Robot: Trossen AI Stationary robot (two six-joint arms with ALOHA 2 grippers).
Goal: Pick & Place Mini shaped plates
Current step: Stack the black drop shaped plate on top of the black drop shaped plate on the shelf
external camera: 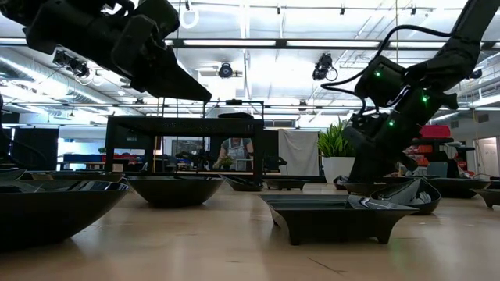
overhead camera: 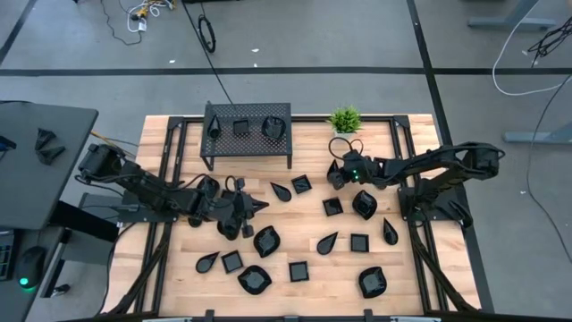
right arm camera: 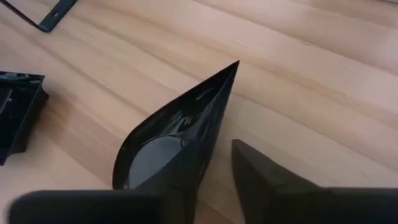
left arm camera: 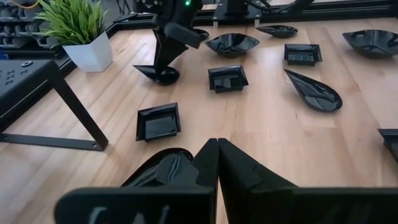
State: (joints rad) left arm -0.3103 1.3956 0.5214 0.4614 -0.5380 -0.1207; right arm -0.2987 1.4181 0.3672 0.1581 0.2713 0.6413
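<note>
Several glossy black mini plates, square, teardrop and blob-shaped, lie flat on the wooden table [overhead camera: 295, 224]. Three more sit on top of the black rack [overhead camera: 248, 134]. My right gripper [overhead camera: 337, 176] is low over a teardrop plate [right arm camera: 180, 130] near the plant and is closing. One finger is over the plate's hollow and the other [right arm camera: 261, 177] is outside its rim. My left gripper [left arm camera: 217, 155] is shut and empty. It hangs raised [external camera: 195, 92] left of the table's middle, above another teardrop plate [left arm camera: 158, 169]. My right gripper comes at the teardrop plate from above and straddles its side rim [right arm camera: 214, 118] near the rounded end. Bare wood shows between the rim and the outer finger. I cannot tell whether the inner finger touches the plate. The plate lies flat on the table.
A small green potted plant [overhead camera: 344, 119] stands at the far edge, right of the rack. A square plate [left arm camera: 158, 121] and other dishes [left arm camera: 311, 90] lie between the two arms. Black frame rails run along the table's left and right sides.
</note>
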